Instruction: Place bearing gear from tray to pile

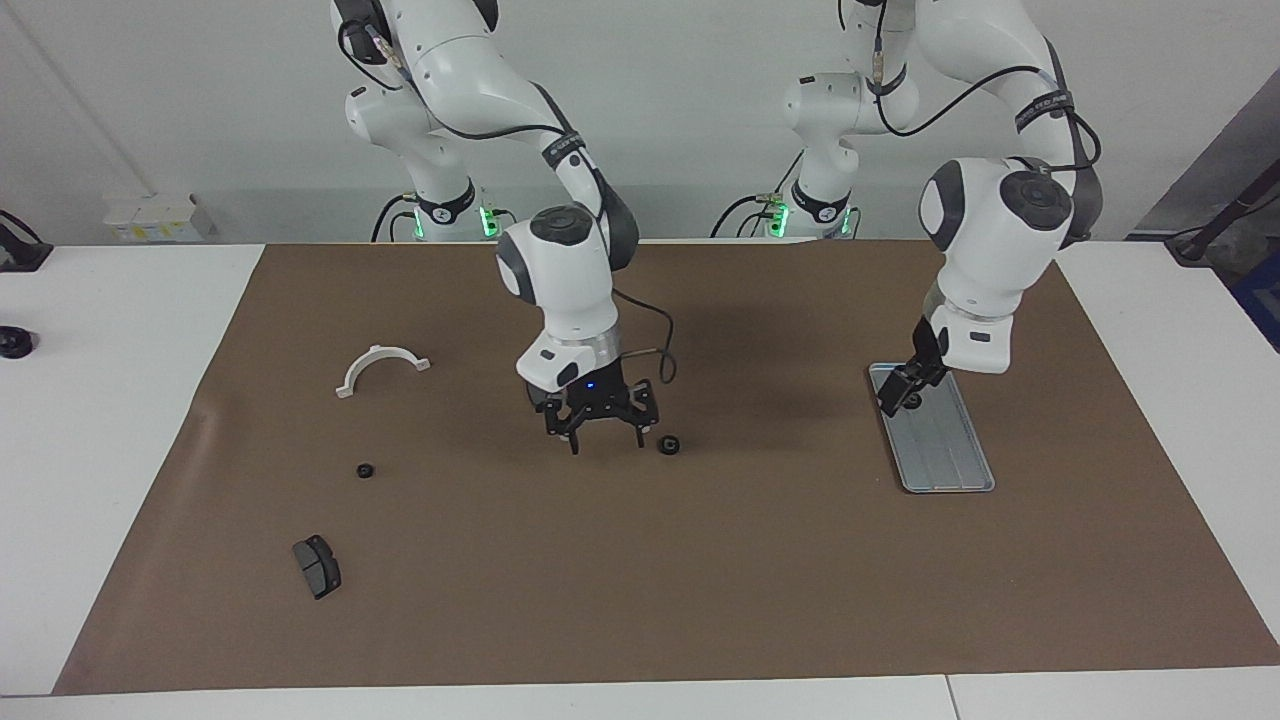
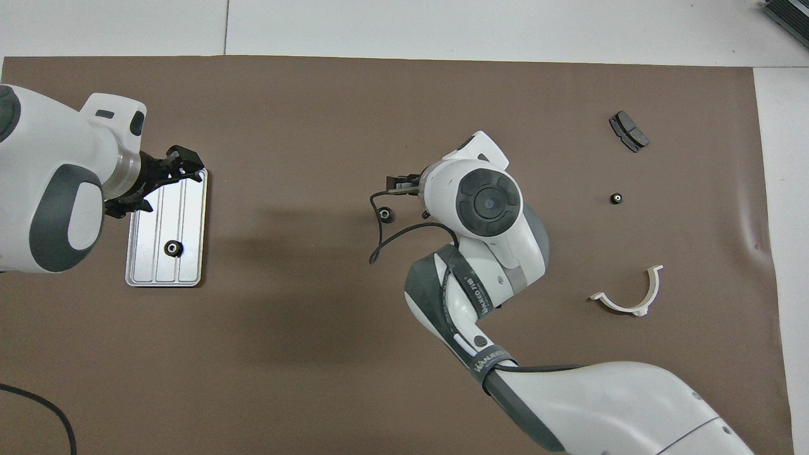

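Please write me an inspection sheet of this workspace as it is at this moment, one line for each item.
Surface: brown mat on white table.
Job's things: tray toward the left arm's end, one gear in it; gear mid-mat; gear toward the right arm's end.
Clutter: brake pad; white half-ring.
Grippers: left gripper open, over the tray; right gripper open, beside the mid-mat gear, empty.
Cables: black cable looped at the right wrist.
Surroundings: white wall; black knob on the table.

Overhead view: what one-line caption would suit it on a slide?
Open left gripper over the tray holding one bearing gear; open right gripper above another gear mid-mat.
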Available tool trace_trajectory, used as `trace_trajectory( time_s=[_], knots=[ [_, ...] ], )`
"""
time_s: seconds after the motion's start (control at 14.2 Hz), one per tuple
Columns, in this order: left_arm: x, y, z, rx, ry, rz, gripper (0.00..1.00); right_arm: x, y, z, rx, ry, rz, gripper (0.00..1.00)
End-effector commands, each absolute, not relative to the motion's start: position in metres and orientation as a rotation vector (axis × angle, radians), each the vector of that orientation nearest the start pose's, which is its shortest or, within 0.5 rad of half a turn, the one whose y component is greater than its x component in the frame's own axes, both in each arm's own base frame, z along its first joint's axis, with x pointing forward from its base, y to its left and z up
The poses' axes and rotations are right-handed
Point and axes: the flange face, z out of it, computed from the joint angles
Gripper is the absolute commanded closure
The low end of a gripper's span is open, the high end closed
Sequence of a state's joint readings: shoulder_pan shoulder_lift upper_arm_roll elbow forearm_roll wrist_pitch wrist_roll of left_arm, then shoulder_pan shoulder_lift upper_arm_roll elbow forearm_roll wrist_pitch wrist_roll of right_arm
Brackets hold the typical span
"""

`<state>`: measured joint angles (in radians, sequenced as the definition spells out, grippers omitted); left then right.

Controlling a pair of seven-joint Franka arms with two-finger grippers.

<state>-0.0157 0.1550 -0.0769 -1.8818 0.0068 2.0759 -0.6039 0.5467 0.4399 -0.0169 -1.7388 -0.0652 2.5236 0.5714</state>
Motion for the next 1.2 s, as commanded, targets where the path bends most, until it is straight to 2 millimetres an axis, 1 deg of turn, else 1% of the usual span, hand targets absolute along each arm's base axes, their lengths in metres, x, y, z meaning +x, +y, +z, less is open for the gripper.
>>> trace_trajectory(
  time_s=[0.0, 0.14, 0.21, 0.35, 0.42, 0.57, 0.64, 0.71, 0.78, 0.85, 1.06, 1.13],
  knots=[
    [0.570, -0.012, 0.403, -3.063, -0.797, -0.070, 0.00, 0.587, 0.386, 0.322, -2.946, -0.012, -0.491, 0.00],
    [0.549, 0.000, 0.374, -3.061, -0.827, -0.143, 0.00, 0.579, 0.400, 0.312, -2.947, -0.040, -0.479, 0.00],
    [0.544, 0.005, 0.362, -3.059, -0.842, -0.164, 0.00, 0.574, 0.406, 0.308, -2.950, -0.053, -0.471, 0.00],
    [0.534, 0.004, 0.339, -3.057, -0.850, -0.155, 0.00, 0.570, 0.410, 0.296, -2.967, -0.077, -0.459, 0.00],
    [0.530, 0.003, 0.333, -3.057, -0.850, -0.157, 0.05, 0.569, 0.410, 0.292, -2.973, -0.081, -0.454, 0.01],
    [0.522, 0.005, 0.321, -3.056, -0.845, -0.143, 0.30, 0.568, 0.409, 0.289, -2.981, -0.089, -0.448, 0.14],
    [0.518, 0.006, 0.315, -3.055, -0.847, -0.141, 0.38, 0.568, 0.409, 0.288, -2.982, -0.092, -0.447, 0.23],
    [0.517, 0.005, 0.312, -3.056, -0.847, -0.140, 0.42, 0.567, 0.408, 0.287, -2.983, -0.092, -0.445, 0.32],
    [0.517, 0.003, 0.309, -3.056, -0.850, -0.140, 0.42, 0.567, 0.408, 0.287, -2.983, -0.092, -0.445, 0.36],
    [0.516, 0.002, 0.308, -3.057, -0.850, -0.147, 0.46, 0.567, 0.408, 0.286, -2.984, -0.092, -0.443, 0.39],
    [0.518, 0.000, 0.301, -3.063, -0.832, -0.149, 0.49, 0.567, 0.407, 0.285, -2.985, -0.097, -0.443, 0.59],
    [0.518, -0.001, 0.298, -3.064, -0.830, -0.142, 0.56, 0.567, 0.407, 0.285, -2.986, -0.099, -0.442, 0.64]
  ],
)
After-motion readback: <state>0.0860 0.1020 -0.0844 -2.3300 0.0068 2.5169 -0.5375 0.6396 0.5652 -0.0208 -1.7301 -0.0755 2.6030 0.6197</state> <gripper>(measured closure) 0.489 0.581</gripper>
